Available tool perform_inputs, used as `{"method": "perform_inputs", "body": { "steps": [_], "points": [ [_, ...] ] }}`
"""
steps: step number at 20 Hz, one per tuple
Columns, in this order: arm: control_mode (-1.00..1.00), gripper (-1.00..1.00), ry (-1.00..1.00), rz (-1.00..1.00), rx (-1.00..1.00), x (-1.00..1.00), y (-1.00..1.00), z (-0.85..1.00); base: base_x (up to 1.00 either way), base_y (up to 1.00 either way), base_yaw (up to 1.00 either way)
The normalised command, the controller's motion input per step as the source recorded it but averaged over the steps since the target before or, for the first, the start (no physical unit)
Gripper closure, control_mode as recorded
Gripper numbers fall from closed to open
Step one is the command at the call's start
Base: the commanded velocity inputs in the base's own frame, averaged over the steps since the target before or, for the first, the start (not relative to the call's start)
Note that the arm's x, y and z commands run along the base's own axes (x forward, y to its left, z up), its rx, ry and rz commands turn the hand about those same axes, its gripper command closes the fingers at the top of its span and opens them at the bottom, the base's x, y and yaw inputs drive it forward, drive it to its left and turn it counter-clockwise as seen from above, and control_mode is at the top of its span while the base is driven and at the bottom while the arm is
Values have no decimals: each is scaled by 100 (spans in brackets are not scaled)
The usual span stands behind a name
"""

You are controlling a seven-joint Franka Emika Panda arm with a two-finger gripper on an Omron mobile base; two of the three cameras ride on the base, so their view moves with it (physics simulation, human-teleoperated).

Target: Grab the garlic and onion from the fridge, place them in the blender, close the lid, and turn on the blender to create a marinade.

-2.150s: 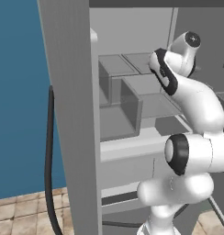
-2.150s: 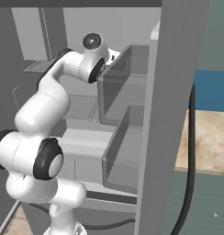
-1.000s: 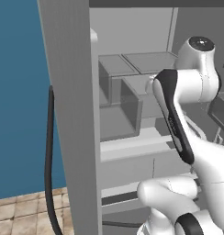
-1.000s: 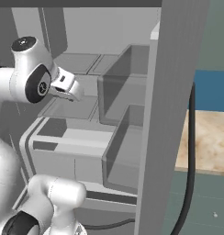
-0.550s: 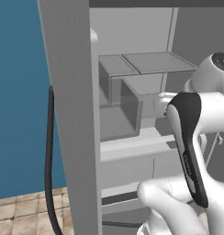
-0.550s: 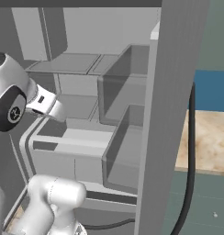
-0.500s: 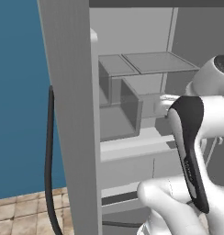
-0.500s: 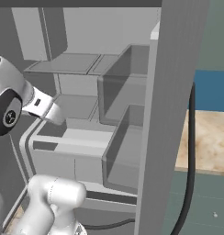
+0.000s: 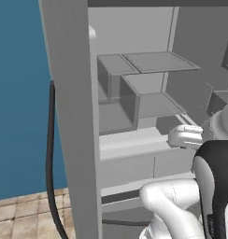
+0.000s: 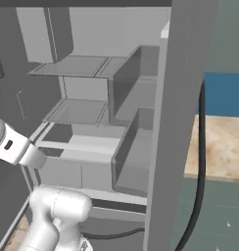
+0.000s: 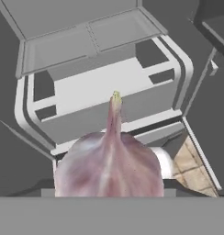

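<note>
The garlic (image 11: 109,170) was big and round at the bottom of the hand view. It was pale purple and pink with soft white streaks running up it. A thin neck rose from the top and ended in a small yellow-green tip. It sat right up close to the claw, but the finger tips were hidden, so I cannot tell if the claw was gripping it.

Beyond the garlic stood the fridge (image 9: 69,116) with its door open. It was plain grey inside, with flat grey shelves (image 9: 158,60) and boxy door bins (image 10: 133,152). A long curved black handle (image 9: 50,154) ran down the outer side of the door. The white arm was low, in front of the fridge's bottom edge
</note>
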Motion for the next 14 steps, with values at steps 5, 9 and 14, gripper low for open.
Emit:
{"method": "perform_inputs", "body": {
  "steps": [5,9,14],
  "points": [
    [100,100,0,0,0,0,0,0,-94,35,-35],
    [100,100,0,0,0,0,0,0,-77,47,-62],
    [100,100,0,0,0,0,0,0,-29,15,-86]
  ]
}}
